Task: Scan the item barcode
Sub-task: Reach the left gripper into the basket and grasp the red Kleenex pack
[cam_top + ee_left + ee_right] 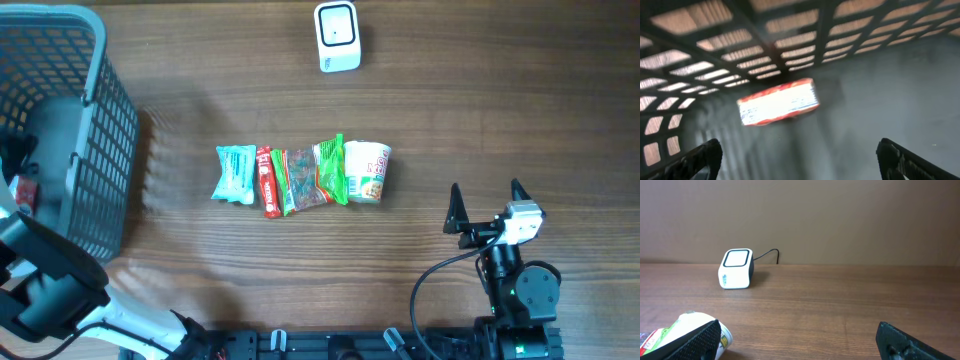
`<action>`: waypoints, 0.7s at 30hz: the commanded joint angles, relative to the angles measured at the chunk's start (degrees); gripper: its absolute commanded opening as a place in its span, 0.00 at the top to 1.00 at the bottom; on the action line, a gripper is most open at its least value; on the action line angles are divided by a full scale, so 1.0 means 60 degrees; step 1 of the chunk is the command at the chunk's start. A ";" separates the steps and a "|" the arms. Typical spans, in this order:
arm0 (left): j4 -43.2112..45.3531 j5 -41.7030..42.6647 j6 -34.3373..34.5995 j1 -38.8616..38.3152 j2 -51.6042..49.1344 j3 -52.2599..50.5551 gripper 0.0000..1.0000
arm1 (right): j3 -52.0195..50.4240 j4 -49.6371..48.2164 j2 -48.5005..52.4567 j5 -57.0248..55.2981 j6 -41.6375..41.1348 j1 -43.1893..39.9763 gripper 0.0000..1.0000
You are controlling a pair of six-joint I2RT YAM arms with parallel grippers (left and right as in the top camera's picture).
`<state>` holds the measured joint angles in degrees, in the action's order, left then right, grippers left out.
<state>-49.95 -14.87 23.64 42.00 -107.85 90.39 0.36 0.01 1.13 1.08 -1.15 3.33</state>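
Note:
A white barcode scanner (337, 37) stands at the back of the table, also in the right wrist view (736, 268). A row of items lies mid-table: teal packet (236, 173), red bar (266, 180), gummy packet (300, 181), green packet (332, 170), cup noodles (366, 171). My left gripper (800, 160) is inside the grey basket (105, 130), open over a blurred red-and-white packet (778, 101) on its floor, with nothing between the fingers. My right gripper (488, 205) stands open and empty to the right of the cup (700, 330).
The basket's mesh walls (740, 45) close round the left gripper on the far side and at the left. A black cable (767, 254) runs from the scanner towards the back wall. The right arm's base sits at the table's front right.

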 commanded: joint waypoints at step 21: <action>0.0568 0.5759 -0.1158 0.0208 -0.0718 -0.0816 0.36 | -0.0011 -0.0047 -0.0055 0.0055 0.0164 0.0022 0.00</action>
<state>-46.35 8.25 16.67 42.92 -112.90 85.67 0.36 -0.01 1.10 1.08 -1.13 3.33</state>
